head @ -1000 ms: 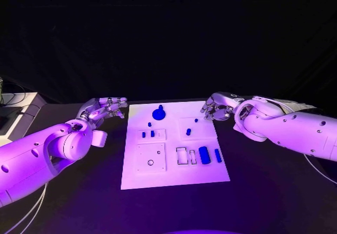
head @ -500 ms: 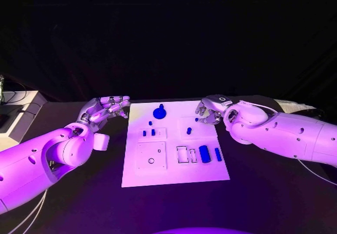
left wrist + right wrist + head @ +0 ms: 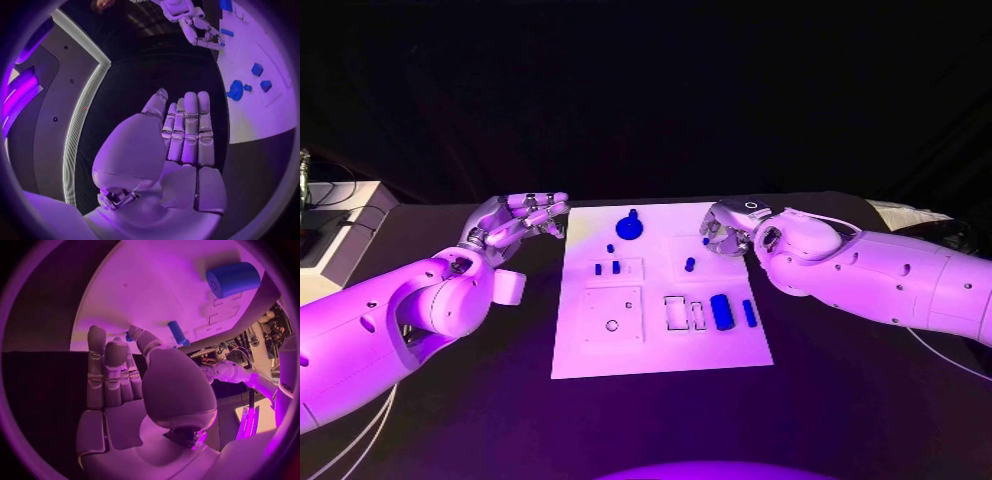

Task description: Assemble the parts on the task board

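Since a second ago the right robot hand has dropped a little lower over the far right corner of the white board, while the left robot hand has barely shifted and hovers off the board's far left corner, above the black counter. Both are empty: the left one shows its fingers straight and side by side in the left wrist view, holding nothing, and the right one is loosely curled with nothing between its fingers. The small blue peg lies on the board just inward of and toward the robot from the right robot hand, its long axis running roughly along the board's length; in the right wrist view the same peg sits to the right of the thumb tip. The round blue knob stands near the middle of the board's far edge, between the two hands, a little closer to the left one. Two small blue blocks rest left of the board's centre, and a long blue bar with a thinner blue strip beside it lies toward the near right. Judging from this, the right robot hand is the nearer one for the peg, which it would likely reach by dropping and drawing slightly toward the robot.
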`<state>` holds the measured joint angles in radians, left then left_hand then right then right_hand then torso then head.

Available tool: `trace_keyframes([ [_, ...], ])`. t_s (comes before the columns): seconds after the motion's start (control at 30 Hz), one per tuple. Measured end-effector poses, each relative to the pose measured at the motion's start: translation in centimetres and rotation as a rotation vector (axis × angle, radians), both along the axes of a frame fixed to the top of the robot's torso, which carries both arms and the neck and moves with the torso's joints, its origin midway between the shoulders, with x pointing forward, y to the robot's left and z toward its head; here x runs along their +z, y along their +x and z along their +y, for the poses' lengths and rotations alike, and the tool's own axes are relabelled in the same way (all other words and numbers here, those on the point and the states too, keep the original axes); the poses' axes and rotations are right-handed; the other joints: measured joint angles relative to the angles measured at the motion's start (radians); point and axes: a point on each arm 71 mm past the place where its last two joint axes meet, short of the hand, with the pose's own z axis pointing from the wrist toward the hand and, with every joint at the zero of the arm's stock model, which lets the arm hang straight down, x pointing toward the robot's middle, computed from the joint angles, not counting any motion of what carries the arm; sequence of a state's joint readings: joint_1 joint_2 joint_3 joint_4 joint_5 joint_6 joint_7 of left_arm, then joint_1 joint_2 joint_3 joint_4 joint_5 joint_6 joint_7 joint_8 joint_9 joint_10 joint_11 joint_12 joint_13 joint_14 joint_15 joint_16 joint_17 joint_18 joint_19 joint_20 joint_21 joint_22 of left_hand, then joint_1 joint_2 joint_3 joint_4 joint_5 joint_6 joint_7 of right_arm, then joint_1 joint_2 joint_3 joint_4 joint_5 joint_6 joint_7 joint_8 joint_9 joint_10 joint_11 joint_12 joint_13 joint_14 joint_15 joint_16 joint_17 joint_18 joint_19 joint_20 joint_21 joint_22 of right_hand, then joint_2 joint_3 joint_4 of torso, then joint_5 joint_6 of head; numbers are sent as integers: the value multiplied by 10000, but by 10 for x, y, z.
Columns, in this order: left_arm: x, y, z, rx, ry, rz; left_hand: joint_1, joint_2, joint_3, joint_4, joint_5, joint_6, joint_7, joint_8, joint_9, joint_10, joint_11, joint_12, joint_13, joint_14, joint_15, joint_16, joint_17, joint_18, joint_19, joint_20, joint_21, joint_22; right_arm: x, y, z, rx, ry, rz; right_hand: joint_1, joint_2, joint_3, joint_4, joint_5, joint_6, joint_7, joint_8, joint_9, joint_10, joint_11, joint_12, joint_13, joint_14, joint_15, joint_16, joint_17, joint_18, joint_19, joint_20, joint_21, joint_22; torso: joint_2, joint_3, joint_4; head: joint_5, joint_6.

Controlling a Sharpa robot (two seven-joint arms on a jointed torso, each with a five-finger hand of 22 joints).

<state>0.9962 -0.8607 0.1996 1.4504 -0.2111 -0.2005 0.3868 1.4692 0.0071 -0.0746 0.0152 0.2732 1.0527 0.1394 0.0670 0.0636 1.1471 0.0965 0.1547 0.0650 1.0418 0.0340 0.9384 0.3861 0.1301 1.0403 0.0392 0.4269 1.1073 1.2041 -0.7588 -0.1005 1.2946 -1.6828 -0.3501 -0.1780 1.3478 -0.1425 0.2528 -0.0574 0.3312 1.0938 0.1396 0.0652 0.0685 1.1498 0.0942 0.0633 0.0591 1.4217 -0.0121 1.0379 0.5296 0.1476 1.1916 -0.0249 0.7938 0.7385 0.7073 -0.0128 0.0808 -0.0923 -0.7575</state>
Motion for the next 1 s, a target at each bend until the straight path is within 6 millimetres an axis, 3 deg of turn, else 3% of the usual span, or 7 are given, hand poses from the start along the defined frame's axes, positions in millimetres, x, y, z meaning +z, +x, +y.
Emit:
trace_keyframes([
  [0.13,0,0,0,-4,15,-10,0,0,-27,-27,0,0,0,0,0,0,0,0,0,0,0,0,-1,-1,0,0,0,16,-1,1,0,-15,-31,-2,44,45,135,-15,117,86,84,0,0,0,0,0,0,0,-1,58,-30,12,0,0,-116,207,-3,0,-1,1,-26],
  [0.27,0,0,0,-6,36,-13,54,53,-26,-27,0,-38,38,0,0,0,0,0,0,0,0,0,11,0,-1,0,0,27,-2,2,2,-9,-41,3,36,48,331,-42,140,139,35,0,0,0,0,0,0,-19,-21,58,-55,16,0,0,-197,412,-9,0,-4,1,-39],
  [0.3,0,0,0,-6,42,-13,54,53,-27,-27,0,-38,38,0,0,0,0,0,0,0,0,1,10,0,-1,1,0,32,-2,2,2,0,-41,8,85,306,608,-15,-59,155,19,0,0,0,0,0,0,-34,-35,91,-63,21,0,0,-244,479,-10,0,-6,1,-42],
  [0.33,0,0,0,-5,47,-14,53,53,-26,-27,0,-42,41,0,0,0,0,0,0,0,0,1,10,0,-1,0,0,44,-3,2,3,13,-39,14,64,359,815,-3,-158,156,18,0,0,0,0,0,0,-33,-35,97,-63,53,0,0,-244,532,-11,-1,-6,1,-48],
  [0.53,0,0,1,-7,89,-22,110,111,4,-57,1,-76,75,0,0,0,0,0,0,0,0,1,12,0,-1,0,0,86,-5,1,5,74,-45,108,-125,275,1425,-49,-198,228,20,0,0,1,1,0,-5,-67,-2,138,-75,60,-1,1,-322,860,-17,-5,-6,17,-76],
  [1.0,-1,0,1,-9,187,-40,110,110,44,-155,1,-76,74,0,1,1,-1,0,1,-1,0,4,29,0,-2,1,0,204,-5,1,6,104,-41,163,-175,306,1490,-228,-200,502,-45,0,16,343,-126,-41,-20,-103,-39,176,-106,63,57,-51,-498,1546,-21,-7,-8,16,-108],
])
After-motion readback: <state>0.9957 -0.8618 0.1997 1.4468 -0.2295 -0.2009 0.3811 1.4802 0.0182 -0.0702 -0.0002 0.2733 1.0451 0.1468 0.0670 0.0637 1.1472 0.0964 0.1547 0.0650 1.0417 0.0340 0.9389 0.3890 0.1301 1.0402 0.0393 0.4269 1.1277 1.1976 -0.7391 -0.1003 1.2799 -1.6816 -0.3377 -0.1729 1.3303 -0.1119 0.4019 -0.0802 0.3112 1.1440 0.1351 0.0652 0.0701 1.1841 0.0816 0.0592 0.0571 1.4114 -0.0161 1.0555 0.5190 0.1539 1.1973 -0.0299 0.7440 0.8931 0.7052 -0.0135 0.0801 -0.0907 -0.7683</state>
